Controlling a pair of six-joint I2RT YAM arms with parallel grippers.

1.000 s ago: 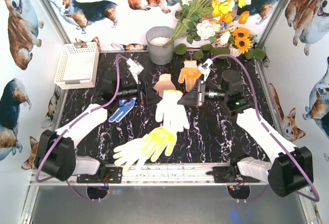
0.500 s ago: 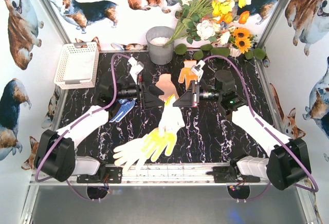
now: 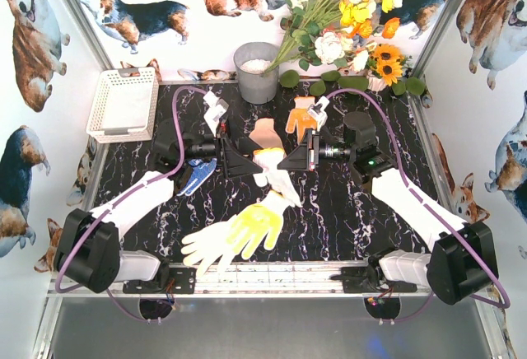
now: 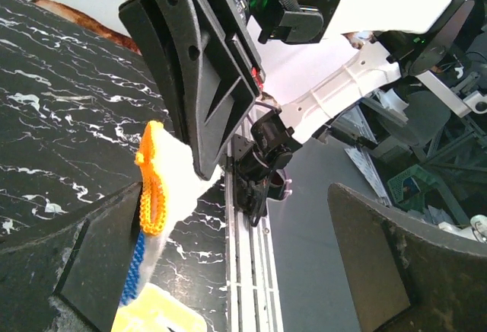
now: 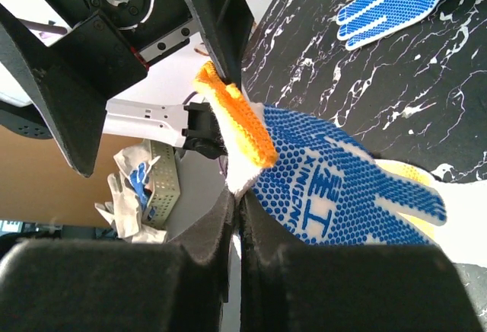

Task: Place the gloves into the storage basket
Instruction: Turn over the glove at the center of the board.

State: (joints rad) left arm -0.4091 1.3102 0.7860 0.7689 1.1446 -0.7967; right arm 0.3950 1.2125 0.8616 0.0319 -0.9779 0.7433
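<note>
Clamps the right gripper (image 3: 284,160) tight on the orange-cuffed glove (image 3: 280,184), white with blue dots on the palm, pinching it at the cuff above the middle of the black marbled surface (image 3: 346,219). Lets it hang from there, fingers trailing toward the near side and ending at the yellow glove (image 3: 255,226); contact between them impossible to tell. In the right wrist view, shows both fingers pressed together on the cuff edge, blue-dotted palm (image 5: 335,187) facing the camera.

Holds the left gripper (image 3: 245,161) just left of that cuff, facing the right gripper, jaws spread wide and gripping nothing; in the left wrist view, puts the orange cuff (image 4: 152,187) close to the left-hand pad (image 4: 84,263), inside the gap.

Leaves on the surface:
- the blue glove (image 3: 196,178), left of centre under the left arm
- the yellow glove, overlapping a plain white glove (image 3: 210,248) at the near edge
- a pale peach glove (image 3: 265,132) and an orange glove (image 3: 303,120), on the far side

Finds the storage basket (image 3: 125,104) at the far left corner, well apart from both grippers, and a grey bucket (image 3: 257,71) beside flowers (image 3: 346,13) along the far edge.
</note>
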